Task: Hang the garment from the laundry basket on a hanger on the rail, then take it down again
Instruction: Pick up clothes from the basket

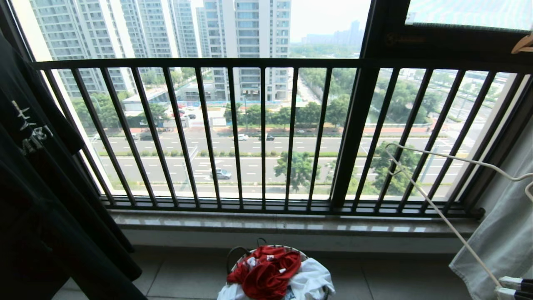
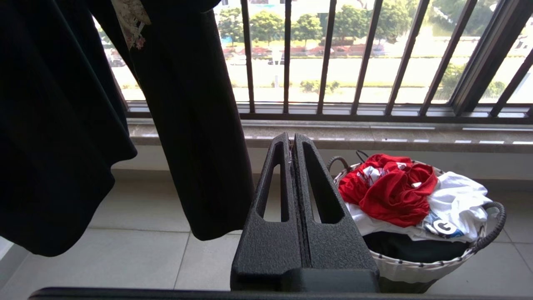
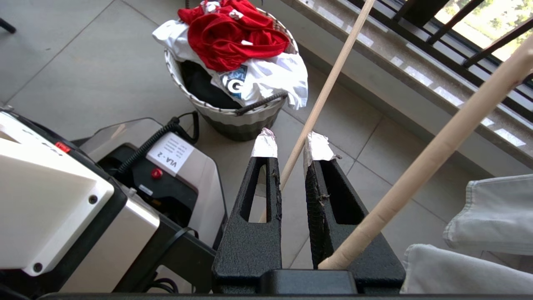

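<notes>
Red T-shirt (image 1: 266, 271) lies crumpled on top of the pile in the laundry basket (image 2: 416, 266), w/ white lettering showing in the folds. Under it in the basket: a white garment (image 2: 458, 200) spilling over the rim on the side away from the black tee, and dark fabric lower down. Basket stands on the tile floor (image 2: 137, 233), just in front of the stone window sill (image 1: 291, 225); dark barred railing (image 1: 262, 137) rises behind the sill.

Right hand (image 3: 291, 146) sits above and to one side of the basket, well apart from it, its taped fingertips (image 3: 265, 143) pinching a thin pale rod of the hanger (image 1: 433, 204) (the second, thicker-looking rod crosses nearer the camera). The hanger slopes up from the hand in front of the railing. Pale grey garment (image 1: 504, 233) hangs just beside that hand.

Left hand (image 2: 292, 139) is pressed together, holding nothing, near the basket. Black printed tee (image 1: 46, 187) hangs on the far side of it from the basket.
</notes>
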Tool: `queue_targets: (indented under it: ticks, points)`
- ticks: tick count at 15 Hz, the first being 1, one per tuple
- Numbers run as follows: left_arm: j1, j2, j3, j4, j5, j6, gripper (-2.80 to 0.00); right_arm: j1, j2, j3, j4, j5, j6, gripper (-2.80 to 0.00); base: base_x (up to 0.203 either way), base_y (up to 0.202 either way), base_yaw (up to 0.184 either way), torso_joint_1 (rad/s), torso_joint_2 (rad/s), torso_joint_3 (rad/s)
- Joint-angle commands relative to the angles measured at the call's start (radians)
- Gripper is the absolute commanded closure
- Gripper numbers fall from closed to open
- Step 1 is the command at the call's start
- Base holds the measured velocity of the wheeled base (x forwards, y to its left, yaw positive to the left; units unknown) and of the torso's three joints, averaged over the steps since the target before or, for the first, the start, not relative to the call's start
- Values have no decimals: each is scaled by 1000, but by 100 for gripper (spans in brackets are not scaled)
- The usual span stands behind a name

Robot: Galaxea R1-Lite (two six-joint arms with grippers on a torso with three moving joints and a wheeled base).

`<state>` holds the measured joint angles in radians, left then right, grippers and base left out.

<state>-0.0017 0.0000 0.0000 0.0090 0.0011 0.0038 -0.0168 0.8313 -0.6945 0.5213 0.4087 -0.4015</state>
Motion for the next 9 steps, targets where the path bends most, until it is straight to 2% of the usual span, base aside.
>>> queue_targets:
  ticks: [1,9]
  points:
    - [0,0,0,0,0,-1,0,0,-7,8,3,2,-2,0,0,0,0,-195,512,310]
    - [0,0,0,0,0,-1,0,0,-21,44,-12,3,-10,0,0,0,0,-176,492,310]
